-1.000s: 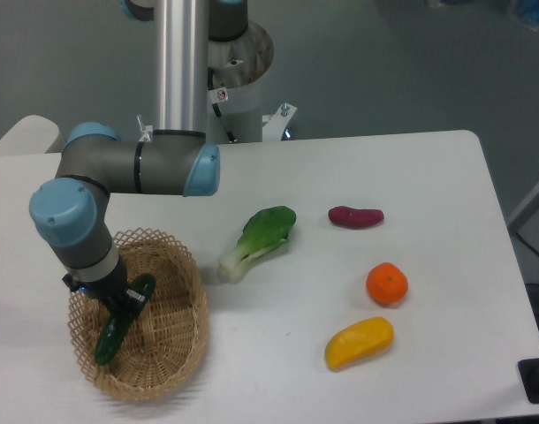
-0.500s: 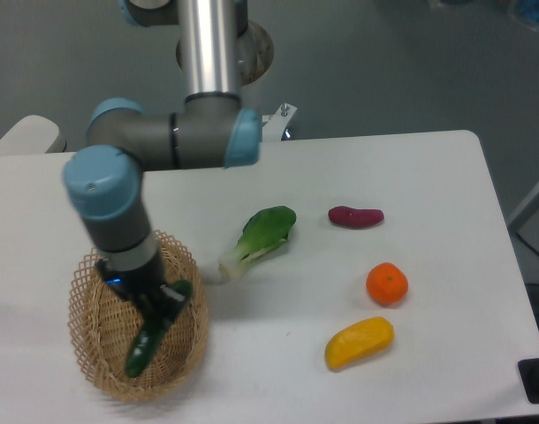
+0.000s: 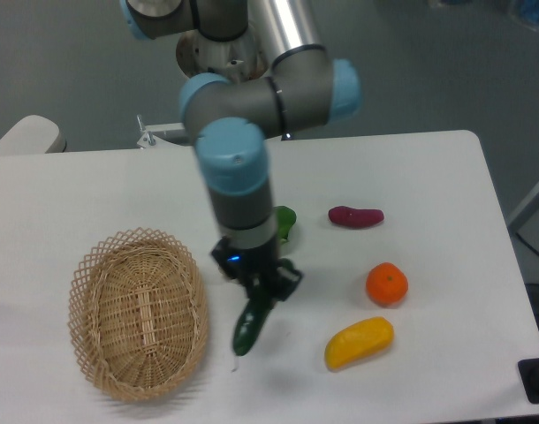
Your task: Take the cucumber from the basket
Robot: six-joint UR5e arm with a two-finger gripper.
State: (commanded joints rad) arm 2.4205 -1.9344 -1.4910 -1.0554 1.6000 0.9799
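The dark green cucumber hangs tilted above the white table, to the right of the basket, with my gripper shut on its upper end. The oval wicker basket lies at the left of the table and holds nothing. My arm comes down from the top of the view and hides most of the bok choy behind it.
A bit of green bok choy shows behind my wrist. A purple sweet potato, an orange and a yellow fruit lie on the right half of the table. The yellow fruit is closest to the cucumber.
My gripper has lifted the cucumber out of the basket and carried it rightward, past the basket's rim to over the table. The basket is now empty.
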